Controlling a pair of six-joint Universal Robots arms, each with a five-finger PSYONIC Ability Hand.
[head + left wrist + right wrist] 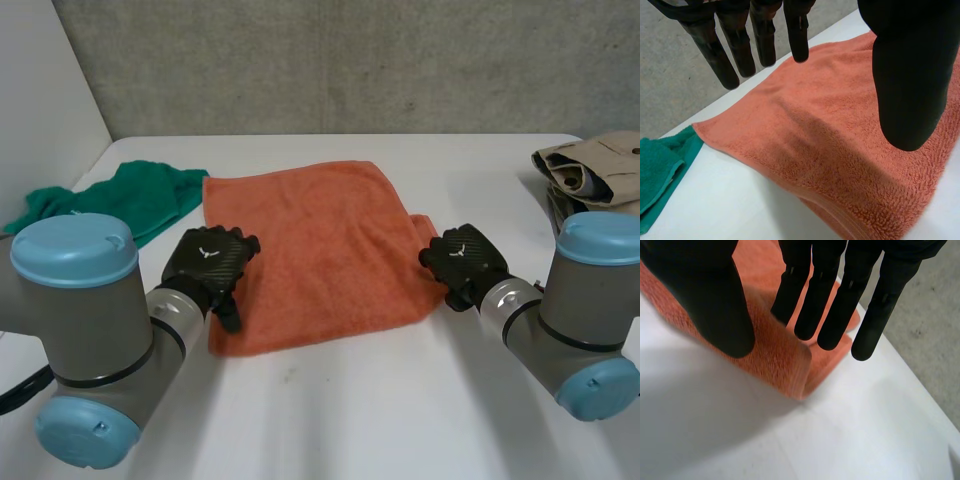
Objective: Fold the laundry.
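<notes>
An orange towel [310, 250] lies folded flat in the middle of the white table [350, 420]. My left hand [205, 262] hovers over its near left edge, open, with straight fingers [765, 40] and thumb [910, 75] above the terry surface [840, 150] and nothing held. At the towel's right edge is my right hand [462, 258]. Its fingers [840, 305] are straight and stand apart from the thumb [705, 295]. The towel's folded near right corner [775, 355] lies on the table below the gap between them.
A green cloth [130, 200] lies crumpled at the back left, touching the towel's far left corner [657, 170]. A beige garment [595, 170] sits bunched at the back right edge. Bare table runs along the front.
</notes>
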